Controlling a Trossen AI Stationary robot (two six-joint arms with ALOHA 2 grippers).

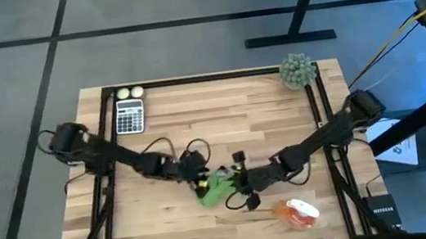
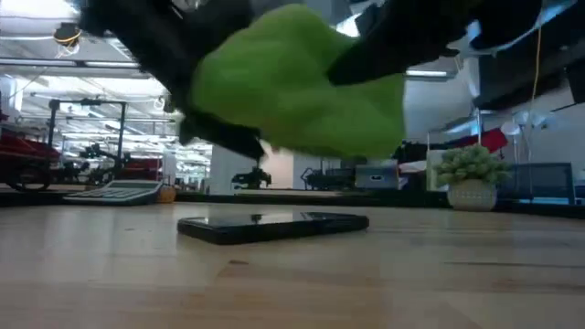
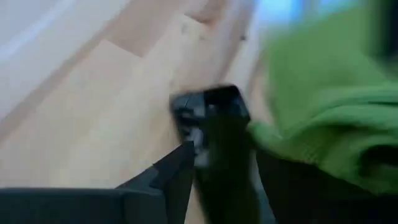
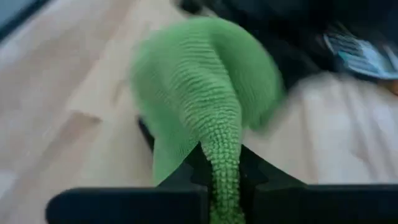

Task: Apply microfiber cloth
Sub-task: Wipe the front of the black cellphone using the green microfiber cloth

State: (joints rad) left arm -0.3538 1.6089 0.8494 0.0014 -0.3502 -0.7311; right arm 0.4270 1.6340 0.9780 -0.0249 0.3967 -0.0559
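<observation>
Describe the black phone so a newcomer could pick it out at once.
On the wooden table, look near the front middle, where both arms meet. Under the bunched microfiber cloth, pinched in the right gripper and held clear of the tabletop, the phone lies flat. It is the only thin, dark, glossy slab there.

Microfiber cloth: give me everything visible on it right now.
The microfiber cloth is bright green, soft, with a fine ribbed knit, bunched into a rounded lump. It hangs in the air above the black phone, which lies flat on the wooden table; the low view shows a gap between them. The right gripper holds a gathered fold of it between its jaws. The left gripper sits right beside it; whether it grips the cloth is unclear.
</observation>
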